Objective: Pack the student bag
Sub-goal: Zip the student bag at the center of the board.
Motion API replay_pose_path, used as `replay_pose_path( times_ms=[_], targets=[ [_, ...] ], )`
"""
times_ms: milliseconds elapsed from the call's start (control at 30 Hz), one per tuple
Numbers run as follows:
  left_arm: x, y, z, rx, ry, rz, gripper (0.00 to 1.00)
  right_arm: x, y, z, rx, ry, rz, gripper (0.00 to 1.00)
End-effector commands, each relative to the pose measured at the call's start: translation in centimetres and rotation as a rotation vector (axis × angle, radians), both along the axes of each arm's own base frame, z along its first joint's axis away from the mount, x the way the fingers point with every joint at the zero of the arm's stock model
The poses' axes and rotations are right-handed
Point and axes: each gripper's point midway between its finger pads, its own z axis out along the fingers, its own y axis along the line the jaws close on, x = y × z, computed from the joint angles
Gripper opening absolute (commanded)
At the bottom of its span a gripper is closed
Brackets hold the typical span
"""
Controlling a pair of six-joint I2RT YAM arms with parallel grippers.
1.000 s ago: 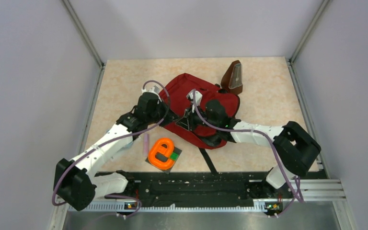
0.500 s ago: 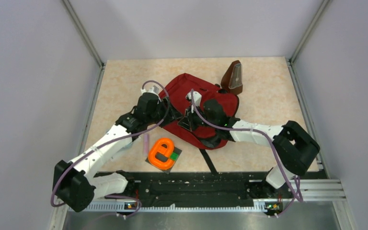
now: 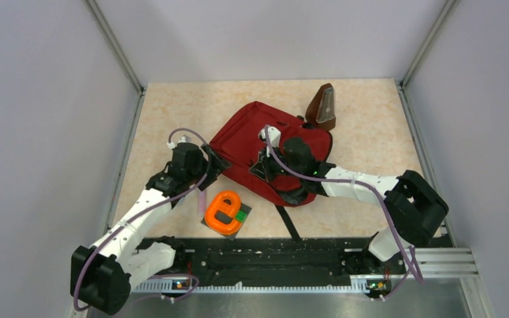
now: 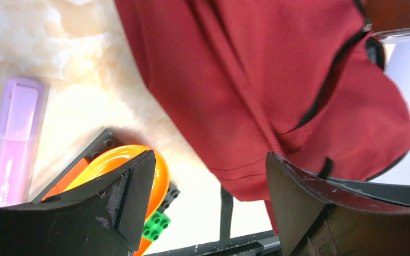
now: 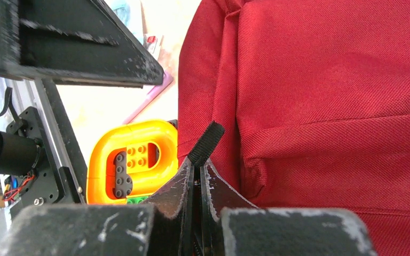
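Right claw (image 5: 196, 166) is pinched tight on a black pull tab (image 5: 205, 143) of the student bag (image 3: 248, 132); left claw (image 4: 209, 160) gapes wide at its left edge, holding nothing; bag lies mid table (image 3: 371, 139)

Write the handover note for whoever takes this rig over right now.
Left end effector: open, empty, at the student bag's left edge.
Right end effector: shut on a black pull tab on the bag.
Bag lies mid-table. Orange block toy and purple highlighter lie in front of it, brown metronome behind, all outside.
Done: tab gripped.
Left: probably open the bag, load items, close it.
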Motion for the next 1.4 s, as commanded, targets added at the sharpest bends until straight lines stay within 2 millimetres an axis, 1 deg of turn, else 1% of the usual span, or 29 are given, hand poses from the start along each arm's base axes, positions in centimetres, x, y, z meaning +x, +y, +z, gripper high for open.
replay_pose_path(
  times_ms=[0,200,233,267,400,467,533,600,633,700,800,867,933,1067,1200,1367],
  targets=[
    [0.9,-0.8,0.1,-0.08,-0.024,0.003,0.8,0.2,0.3,3.8,0.049,-0.097,0.011,0.0],
    [1.8,-1.0,-2.4,-0.08,0.034,0.018,0.81,-0.1,0.5,3.9,0.02,-0.115,0.029,0.0],
    [2.0,-1.0,-2.8,-0.074,0.036,0.014,0.8,-0.2,0.5,3.8,0.009,-0.119,0.03,0.0],
    [2.2,-1.1,-3.2,-0.064,0.036,0.005,0.76,-0.2,0.5,3.8,-0.003,-0.121,0.029,0.0],
    [2.8,-1.8,-4.7,-0.043,0.057,-0.052,0.56,-0.5,0.5,3.7,-0.043,-0.13,0.036,0.0],
    [3.1,-2.3,-5.3,-0.039,0.081,-0.079,0.43,-0.9,0.4,3.7,-0.059,-0.133,0.039,0.0],
    [3.4,-2.5,-5.7,-0.027,0.091,-0.094,0.27,-0.9,0.0,3.6,-0.086,-0.136,0.022,0.0],
    [3.8,-2.6,-5.4,-0.012,0.081,-0.109,0.05,-0.9,-0.6,3.7,-0.127,-0.137,-0.002,0.0],
    [3.9,-2.6,-5.1,-0.005,0.073,-0.117,0.0,-0.9,-1.0,3.9,-0.14,-0.143,-0.012,0.0],
    [4.3,-2.6,-4.4,0.008,0.049,-0.128,0.0,-1.1,-1.9,3.9,-0.157,-0.147,-0.035,0.0],
    [4.5,-1.9,-4.1,0.035,0.037,-0.111,0.0,-1.4,-3.3,4.2,-0.16,-0.155,-0.068,0.0],
    [4.6,-1.4,-4.3,0.048,0.041,-0.097,0.0,-1.9,-4.5,3.6,-0.193,-0.138,-0.081,0.0],
    [4.7,-0.8,-4.5,0.061,0.047,-0.086,0.0,-2.4,-5.2,3.5,-0.2,-0.129,-0.086,0.0],
    [5.2,0.4,-4.7,0.074,0.053,-0.062,0.0,-3.6,-6.3,2.4,-0.212,-0.081,-0.084,0.0],
    [6.4,2.1,-4.3,0.095,0.04,-0.038,0.0,-4.5,-7.6,1.8,-0.231,-0.055,-0.099,0.0],
    [8.7,4.5,-3.7,0.132,0.026,-0.017,0.0,-5.4,-9.0,2.0,-0.238,-0.032,-0.12,0.0]
  ],
)
